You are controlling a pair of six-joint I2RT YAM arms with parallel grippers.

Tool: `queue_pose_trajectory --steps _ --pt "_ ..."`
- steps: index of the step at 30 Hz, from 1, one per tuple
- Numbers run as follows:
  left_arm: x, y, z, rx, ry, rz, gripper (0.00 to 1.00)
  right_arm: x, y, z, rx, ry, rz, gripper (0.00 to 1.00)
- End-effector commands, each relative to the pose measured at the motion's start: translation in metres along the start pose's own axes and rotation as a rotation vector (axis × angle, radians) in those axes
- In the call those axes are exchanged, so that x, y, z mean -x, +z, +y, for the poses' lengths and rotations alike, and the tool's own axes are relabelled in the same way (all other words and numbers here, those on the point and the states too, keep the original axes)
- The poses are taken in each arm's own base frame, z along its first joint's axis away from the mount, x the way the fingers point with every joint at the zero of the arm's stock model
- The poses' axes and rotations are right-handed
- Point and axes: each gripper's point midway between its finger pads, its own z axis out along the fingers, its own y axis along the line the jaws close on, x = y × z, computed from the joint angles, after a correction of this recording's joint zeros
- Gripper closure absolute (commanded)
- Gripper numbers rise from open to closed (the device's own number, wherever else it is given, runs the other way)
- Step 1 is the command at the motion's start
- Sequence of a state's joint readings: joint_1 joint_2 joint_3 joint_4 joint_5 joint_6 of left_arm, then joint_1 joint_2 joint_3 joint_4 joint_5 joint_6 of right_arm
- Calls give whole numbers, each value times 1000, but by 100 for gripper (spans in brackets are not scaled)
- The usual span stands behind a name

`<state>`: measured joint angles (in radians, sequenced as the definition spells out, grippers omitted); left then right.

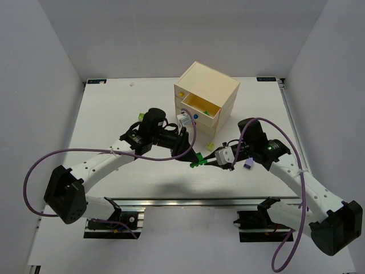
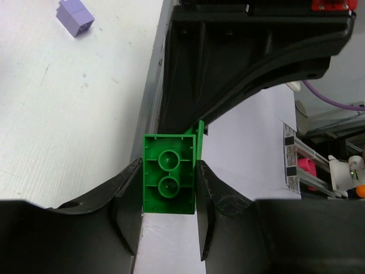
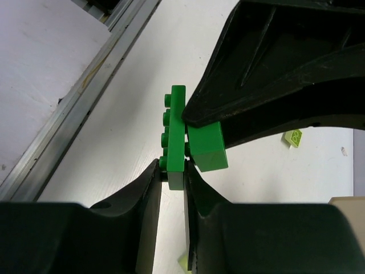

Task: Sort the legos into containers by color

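Two dark green legos are stuck together and held between both grippers above the table's front middle (image 1: 198, 161). My left gripper (image 1: 191, 156) is shut on the thicker green brick (image 2: 169, 180), seen from its hollow underside between the pads (image 2: 169, 171). My right gripper (image 1: 207, 162) is shut on the thin green plate (image 3: 177, 128), gripped at its lower end (image 3: 173, 165). The brick (image 3: 208, 147) hangs on the plate's right face. The cream chest (image 1: 208, 85) stands behind, one drawer (image 1: 201, 106) pulled open with a yellow inside.
A lavender lego (image 1: 248, 165) lies on the table right of the grippers and shows in the left wrist view (image 2: 75, 17). A lime-yellow lego (image 1: 210, 146) lies in front of the chest, also in the right wrist view (image 3: 295, 137). The table's metal front rail (image 3: 85, 85) is close.
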<state>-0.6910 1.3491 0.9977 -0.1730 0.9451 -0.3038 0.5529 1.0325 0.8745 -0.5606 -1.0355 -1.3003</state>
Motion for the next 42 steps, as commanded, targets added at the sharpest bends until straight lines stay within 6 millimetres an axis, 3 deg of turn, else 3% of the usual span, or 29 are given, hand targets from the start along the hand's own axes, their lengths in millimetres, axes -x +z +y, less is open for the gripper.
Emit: queue_pose_trajectory --steps 1,7,11,12,13,15,16,18,19,22,23,25,26,30,33,36,39,42 --pt "24 -4 -9 22 80 -55 96 8 0 -4 -4 -54 -9 100" --pt "41 -10 -3 93 112 -98 98 10 -2 7 24 -48 -4 100" --pt "65 -25 3 236 182 -144 99 12 -8 5 3 -13 33 100" --pt "81 -31 -2 266 216 -172 98 11 -11 2 -13 -4 47 100" --pt "89 -38 11 358 236 -186 98 8 -13 -2 -33 9 78 100" --pt "116 -47 8 416 297 -230 98 10 -18 -11 -75 46 101 100" --pt "125 -51 20 482 327 -233 98 8 -21 -13 -89 50 122 100" --pt "144 -55 24 524 391 -245 97 10 -24 -18 -117 74 132 100" --pt "144 -51 43 572 430 -200 95 9 -26 -21 -132 74 147 100" --pt "161 -50 56 608 557 -142 91 5 -36 -34 -211 114 200 100" --pt "161 -42 72 621 570 -100 91 3 -40 -41 -243 115 218 100" --pt "171 -39 78 628 637 -72 91 -1 -55 -55 -337 152 285 100" --pt "171 -36 96 668 632 -48 91 -1 -61 -62 -374 156 305 100" --pt "176 -29 112 669 735 5 92 1 -99 -86 -559 165 433 100" --pt "183 -28 120 689 820 7 92 13 -122 -100 -663 160 469 100" --pt "195 -27 127 699 845 -8 91 23 -130 -105 -703 168 458 100" --pt "203 -23 127 684 852 -6 91 20 -132 -104 -716 179 459 100" --pt "193 -18 133 663 838 33 86 10 -137 -106 -753 202 483 100"
